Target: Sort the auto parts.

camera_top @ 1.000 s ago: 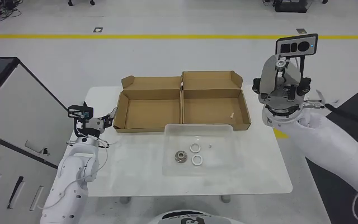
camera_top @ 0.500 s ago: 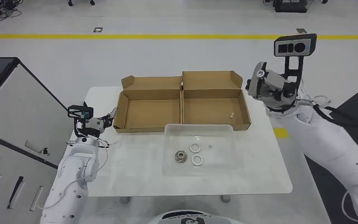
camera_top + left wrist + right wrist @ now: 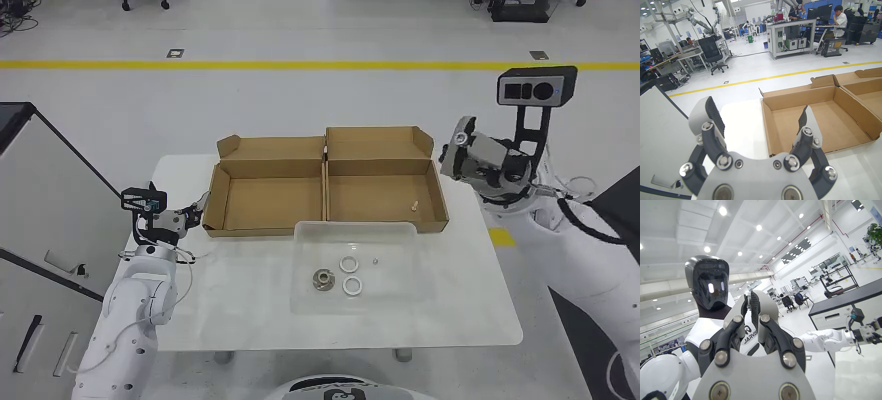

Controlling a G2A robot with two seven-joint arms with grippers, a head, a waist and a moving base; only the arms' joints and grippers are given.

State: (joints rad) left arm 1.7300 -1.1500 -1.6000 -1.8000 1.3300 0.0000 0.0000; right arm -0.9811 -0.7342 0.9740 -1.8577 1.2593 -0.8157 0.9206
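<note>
Right claw (image 3: 748, 295) pinching metal part (image 3: 748, 299), left claw (image 3: 757, 102) agape

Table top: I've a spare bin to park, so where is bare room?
Bare table right of the clear tray and left of it, toward the left gripper. The left box is bare inside. Crowded: the tray's middle, with rings and hub.

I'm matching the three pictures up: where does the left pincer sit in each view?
Top view: left pincer near the left cardboard box.
Left wrist view: left pincer close up, open, facing that box.
Right wrist view: left pincer far off, beside the cabinet.
Shared landmark: the cabinet beside the left arm.
</note>
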